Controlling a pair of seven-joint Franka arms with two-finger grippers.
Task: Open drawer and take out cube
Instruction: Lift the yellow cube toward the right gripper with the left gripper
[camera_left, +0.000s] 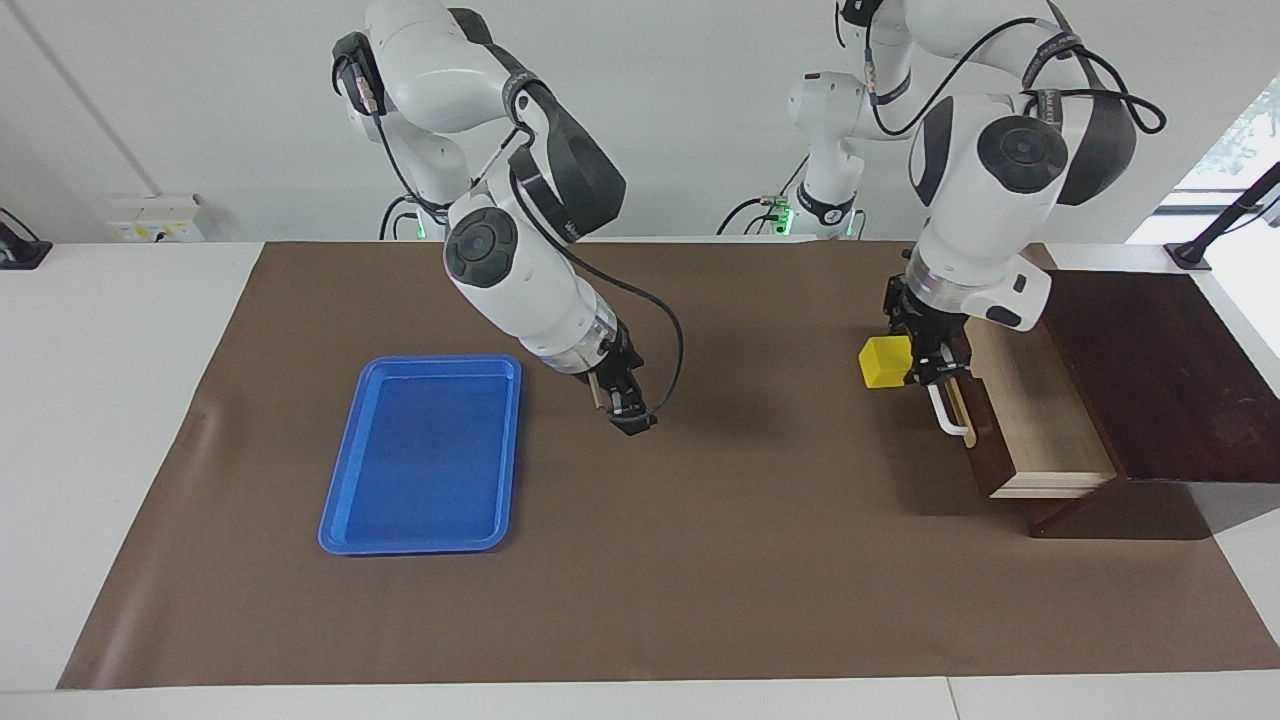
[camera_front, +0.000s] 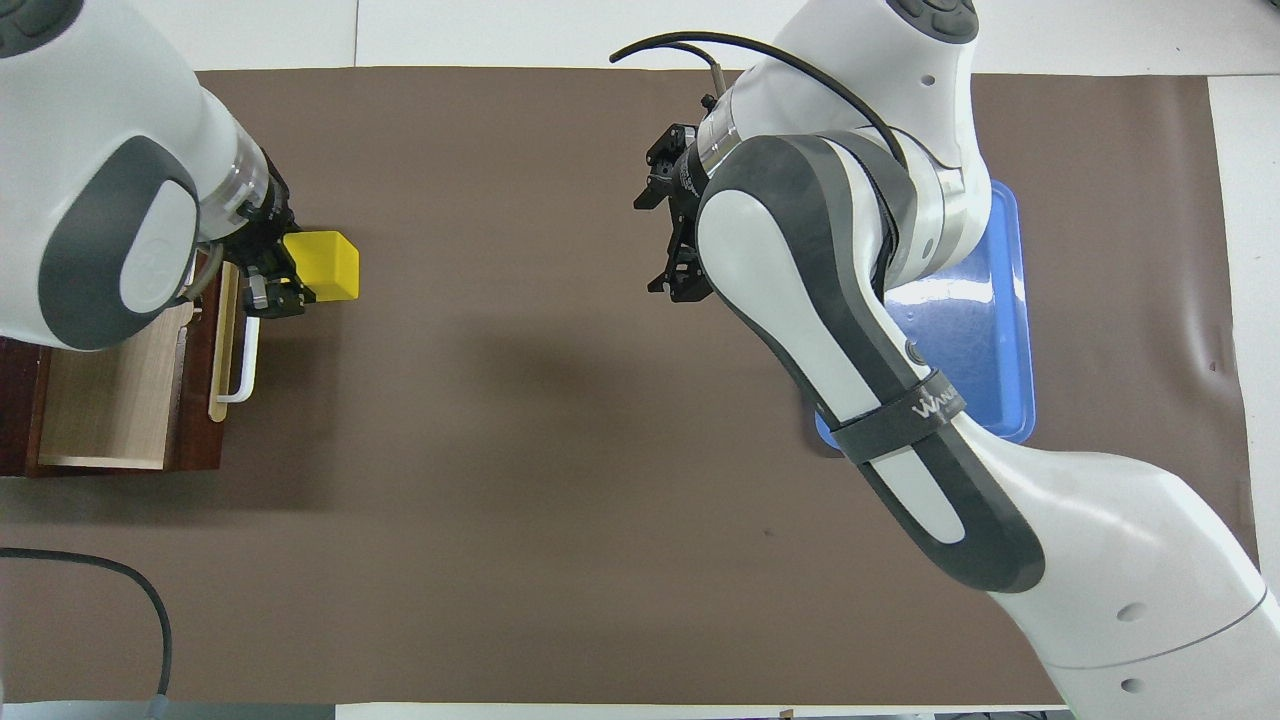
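The dark brown drawer (camera_left: 1040, 420) stands pulled out of its dark wooden box (camera_left: 1160, 380) at the left arm's end of the table, and the part of its pale interior that shows is bare. Its white bar handle (camera_left: 945, 415) faces the middle of the mat. My left gripper (camera_left: 905, 365) is shut on the yellow cube (camera_left: 885, 362) and holds it in the air just in front of the drawer, over the handle's end. The overhead view shows the cube (camera_front: 322, 266), the left gripper (camera_front: 285, 270) and the drawer (camera_front: 110, 390). My right gripper (camera_left: 630, 410) is open and empty over the mat.
A flat blue tray (camera_left: 420, 460) lies on the brown mat toward the right arm's end, beside the right gripper; the right arm partly covers the tray in the overhead view (camera_front: 970, 330). A brown mat (camera_left: 750, 560) covers the table's middle.
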